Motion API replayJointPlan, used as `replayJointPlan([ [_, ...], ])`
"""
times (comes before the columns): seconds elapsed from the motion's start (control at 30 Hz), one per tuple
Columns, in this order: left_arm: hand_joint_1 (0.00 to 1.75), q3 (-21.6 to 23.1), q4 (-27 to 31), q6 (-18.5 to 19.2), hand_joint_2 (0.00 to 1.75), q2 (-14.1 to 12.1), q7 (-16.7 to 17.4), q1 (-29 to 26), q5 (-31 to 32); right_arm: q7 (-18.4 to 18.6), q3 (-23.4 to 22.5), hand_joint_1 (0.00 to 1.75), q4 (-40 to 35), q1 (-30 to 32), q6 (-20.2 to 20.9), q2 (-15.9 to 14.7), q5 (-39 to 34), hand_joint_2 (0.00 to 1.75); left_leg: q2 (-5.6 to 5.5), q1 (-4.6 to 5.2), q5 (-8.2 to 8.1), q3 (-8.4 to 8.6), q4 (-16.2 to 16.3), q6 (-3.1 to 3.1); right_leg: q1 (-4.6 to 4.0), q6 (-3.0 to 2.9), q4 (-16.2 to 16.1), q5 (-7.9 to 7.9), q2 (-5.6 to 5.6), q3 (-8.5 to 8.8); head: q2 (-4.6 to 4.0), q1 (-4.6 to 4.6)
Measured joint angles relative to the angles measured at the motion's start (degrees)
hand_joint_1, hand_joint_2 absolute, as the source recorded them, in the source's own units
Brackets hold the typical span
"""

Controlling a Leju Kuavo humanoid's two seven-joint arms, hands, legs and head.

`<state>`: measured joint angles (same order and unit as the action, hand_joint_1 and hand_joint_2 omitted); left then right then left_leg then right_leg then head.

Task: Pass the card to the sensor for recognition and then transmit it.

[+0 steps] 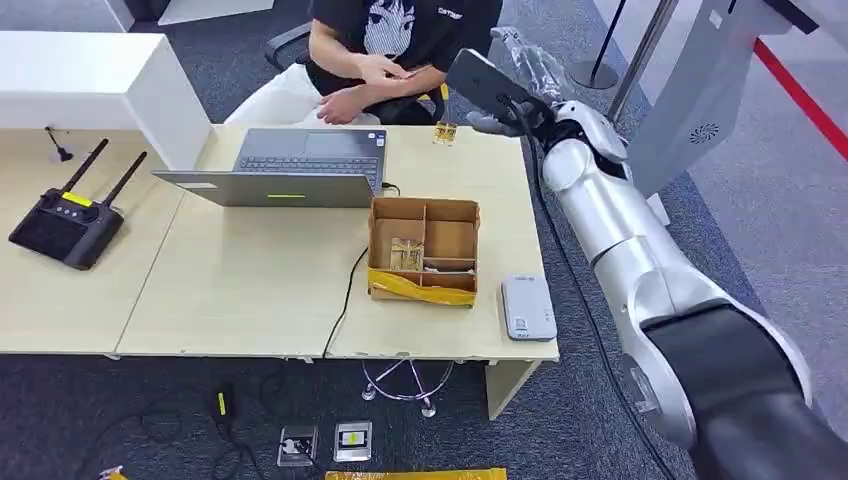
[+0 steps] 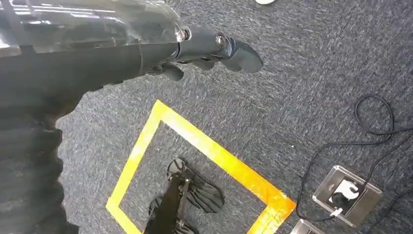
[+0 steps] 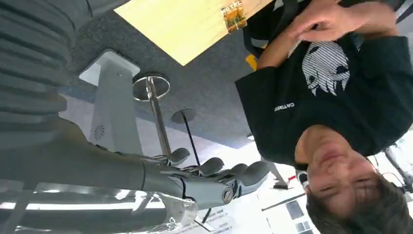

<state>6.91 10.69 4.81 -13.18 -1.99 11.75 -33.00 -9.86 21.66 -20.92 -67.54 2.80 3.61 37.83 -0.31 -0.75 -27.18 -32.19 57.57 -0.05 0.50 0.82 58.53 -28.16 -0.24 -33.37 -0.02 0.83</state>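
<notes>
We see the sensor [image 1: 527, 307] at the table's [image 1: 250, 290] near right corner, beside the cardboard box [image 1: 424, 250]. Our left hand [image 2: 209, 48] hangs over the floor, fingers loosely curled, empty. At the far right edge, our right hand [image 1: 505, 105] is raised toward the seated person [image 1: 400, 40], fingers slightly apart, empty. A card [image 1: 445, 132] lies there, reading "HOTEL". We judge drawing the right hand back toward the box comes next.

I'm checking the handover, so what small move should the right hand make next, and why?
Probably draw the right hand back toward the box: its fingers hold nothing, and a card already lies on the desk beside the person.
</notes>
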Motion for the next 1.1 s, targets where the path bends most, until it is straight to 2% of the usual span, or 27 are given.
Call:
replayJointPlan([
  [0.1,0.0,0.0,0.0,-0.3,1.75,-0.02,-0.41,-0.19,-0.15,-1.66,0.0,0.0,0.15,0.09,-2.03,-0.02,-0.46,1.75,0.0,0.0,0.0,0.0,0.0,0.0,0.0,0.0,0.0,0.0,0.0,0.0,0.0,0.0],
  [0.23,0.0,0.0,0.0,-0.79,1.75,-0.26,-1.57,-1.08,-0.92,-5.36,-0.04,0.0,-0.33,0.26,-8.73,-0.37,-0.37,1.75,0.04,0.0,0.0,0.01,0.0,0.0,0.0,0.0,0.0,0.0,0.05,-0.01,0.0,0.0],
  [0.33,0.0,0.0,0.0,-0.79,1.75,-0.37,-2.62,-2.33,-1.62,-5.29,-0.13,0.0,-3.5,2.13,-12.15,-1.53,2.26,1.75,0.07,0.0,-0.01,0.04,0.0,-0.01,0.0,0.0,-0.02,0.0,0.04,0.0,0.0,-0.02],
  [0.47,0.0,-0.02,-0.02,-0.81,1.75,-0.57,-3.19,-3.82,-1.97,1.31,-0.48,0.0,-15.92,11.33,-10.6,-4.65,10.03,1.75,0.0,-0.02,-0.04,0.07,0.01,0.02,-0.02,0.0,-0.09,0.0,-0.04,0.09,0.0,0.0],
  [0.57,0.0,-0.02,-0.02,-0.87,1.75,-0.68,-3.21,-4.6,-1.99,4.15,-1.14,0.0,-27.07,19.52,-8.09,-6.6,12.63,1.75,0.05,-0.01,-0.07,0.06,0.0,0.03,-0.01,0.0,-0.09,0.0,-0.01,0.07,0.0,-0.02],
  [0.67,0.0,0.0,-0.02,-0.9,1.75,-0.74,-3.34,-4.82,-1.99,4.9,-1.44,0.0,-35.57,25.4,-7.21,-7.76,13.46,1.75,0.09,-0.02,-0.1,0.06,0.0,0.01,-0.02,0.0,-0.1,0.0,0.02,0.05,0.0,0.0],
  [0.77,0.0,0.0,-0.02,-0.92,1.75,-0.79,-3.37,-5.04,-1.99,5.12,-1.64,0.0,-41.84,28.17,-6.8,-8.59,13.79,1.75,0.14,-0.03,-0.09,0.07,-0.01,0.0,-0.02,0.0,-0.09,0.0,0.06,0.03,0.0,-0.02],
  [1.1,0.0,-0.02,-0.02,-1.55,1.75,-0.96,-3.37,-5.05,-2.27,3.8,-1.9,0.0,-52.18,34.12,-4.92,-9.53,13.22,1.75,0.13,-0.03,-0.09,0.06,-0.01,0.0,-0.03,0.0,-0.08,0.0,0.07,0.05,0.0,0.0],
])
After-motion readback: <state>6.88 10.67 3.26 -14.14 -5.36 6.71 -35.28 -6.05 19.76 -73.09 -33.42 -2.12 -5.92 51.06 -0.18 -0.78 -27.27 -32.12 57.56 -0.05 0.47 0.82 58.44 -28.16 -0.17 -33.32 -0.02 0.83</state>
